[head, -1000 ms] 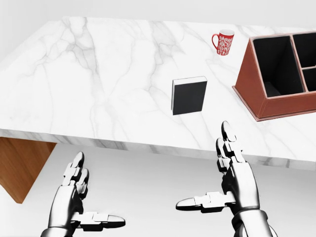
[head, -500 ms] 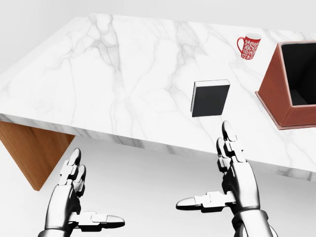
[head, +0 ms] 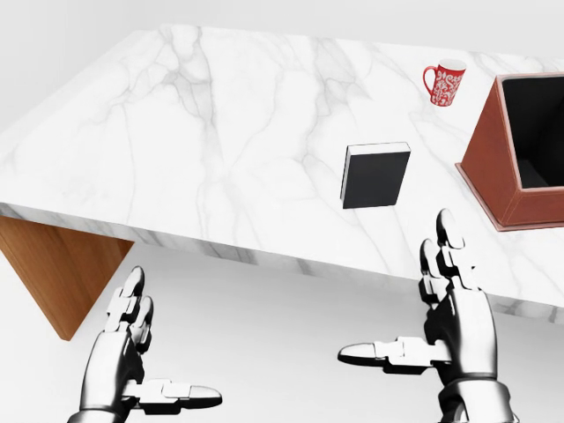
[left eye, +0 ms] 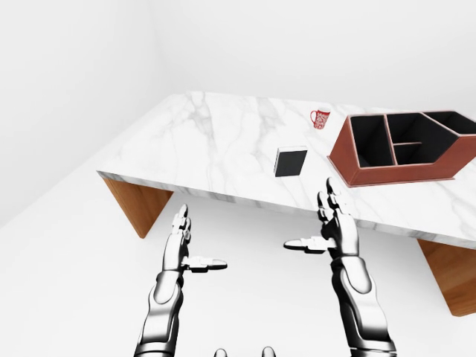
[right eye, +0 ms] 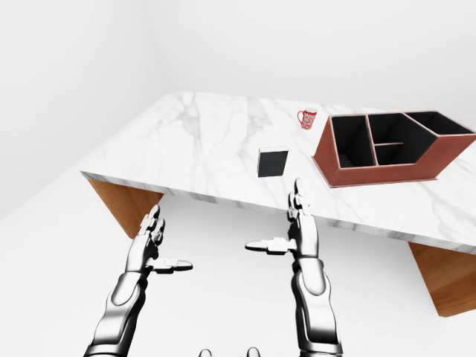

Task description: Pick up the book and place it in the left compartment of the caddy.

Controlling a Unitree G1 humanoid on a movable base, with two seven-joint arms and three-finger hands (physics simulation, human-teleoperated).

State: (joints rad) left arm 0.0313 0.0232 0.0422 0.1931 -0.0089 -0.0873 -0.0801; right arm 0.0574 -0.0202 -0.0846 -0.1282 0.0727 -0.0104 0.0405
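- The marble table (head: 220, 132) is seen filling the upper two thirds of the head view, its near edge running from middle left down to lower right; a wooden support (head: 53, 264) is seen under it at the left.
- The red-brown caddy (left eye: 401, 149) is placed at the right of the table; in the left-eye view one long compartment is seen on its left and smaller ones to the right, all dark inside.
- The right hand (head: 458, 326) is shown at the lower right of the head view, fingers straight and spread, thumb stretched out to the left. Nothing is held or touched. Compared with half a second ago, it is found further right and slightly higher, while table and book are unchanged in the frame.
- The left hand (head: 132, 352) is shown at the lower left, likewise opened flat and empty, below the table edge.
- The black book (head: 376, 174) is standing upright on the marble, centre right of the head view, apart from both hands and left of the caddy.
- A red patterned mug (head: 443, 82) is standing at the upper right, near the caddy.
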